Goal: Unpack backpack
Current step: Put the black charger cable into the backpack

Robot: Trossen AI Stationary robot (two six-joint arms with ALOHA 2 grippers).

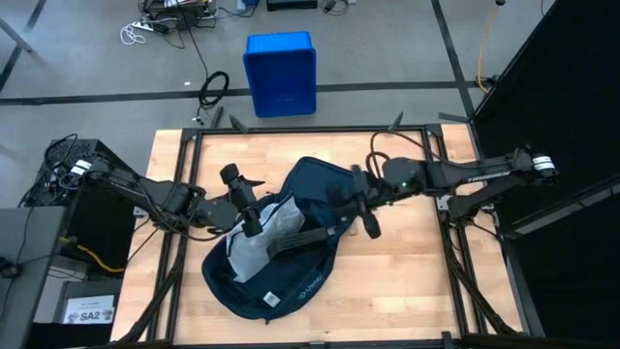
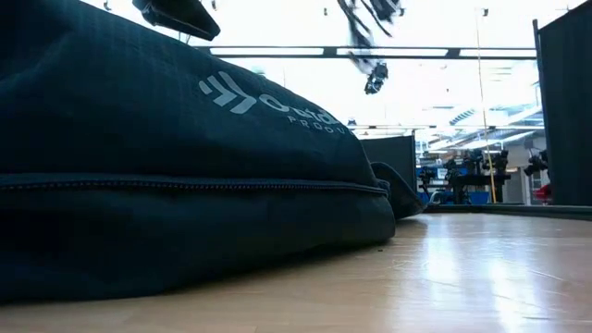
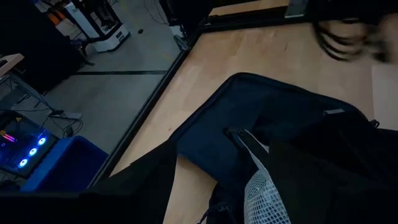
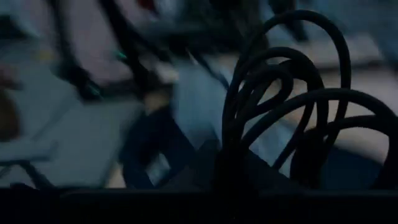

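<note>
The dark navy backpack (image 1: 291,242) lies open in the middle of the wooden table, its pale mesh lining (image 1: 254,247) showing; it fills the left of the low view (image 2: 185,166). My left gripper (image 1: 254,221) hovers open above the backpack's opening, and the left wrist view looks down on the backpack (image 3: 280,118). My right gripper (image 1: 360,208) is above the backpack's right side, shut on nothing. In the low view the right arm's own wiring hangs high over the table. My right gripper is shut and empty, coming from the table's right side, nearly level. The fingers themselves are lost in the dark at the bottom of the wrist view.
A bright blue plastic bin (image 1: 281,73) stands on the floor beyond the table's far edge. Black frame rails (image 1: 310,131) run round the table. Bare wood (image 1: 407,281) lies to the right of the backpack. Loose cables lie on the floor at the back.
</note>
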